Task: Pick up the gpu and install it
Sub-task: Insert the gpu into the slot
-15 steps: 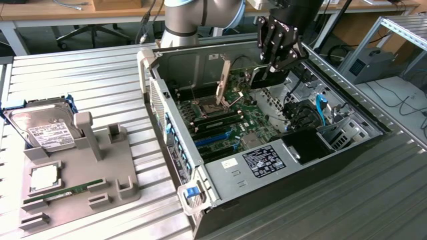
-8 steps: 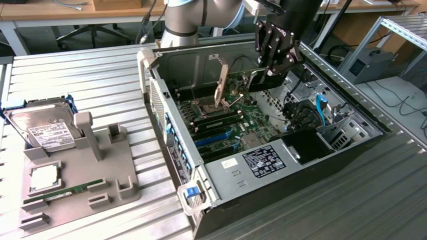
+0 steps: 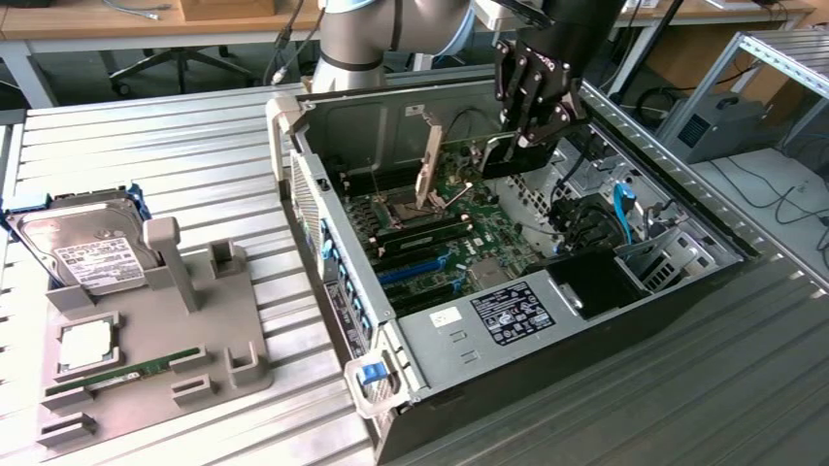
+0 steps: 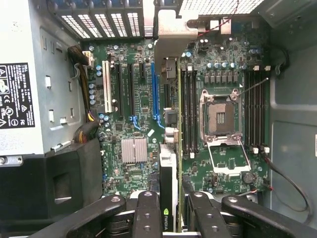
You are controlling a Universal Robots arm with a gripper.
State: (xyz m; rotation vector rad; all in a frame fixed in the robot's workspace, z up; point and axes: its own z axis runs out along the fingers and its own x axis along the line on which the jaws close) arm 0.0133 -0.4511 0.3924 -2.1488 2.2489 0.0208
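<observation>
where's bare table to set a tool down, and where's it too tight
Bare: the slatted table behind the grey fixture, and the strip between fixture and pc case. Crowded: inside the case, where the claw holds the gpu over the motherboard; the fixture's slots hold a hard drive.

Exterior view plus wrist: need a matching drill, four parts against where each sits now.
1. gpu
2. hard drive
3. memory stick
4. CPU socket

A. lying flat on the grey holder
B. clamped in the gripper, over the motherboard
C. propped up tilted on the grey holder
D. on the motherboard, frame swung open

Pairs: 1-B, 2-C, 3-A, 4-D
</observation>
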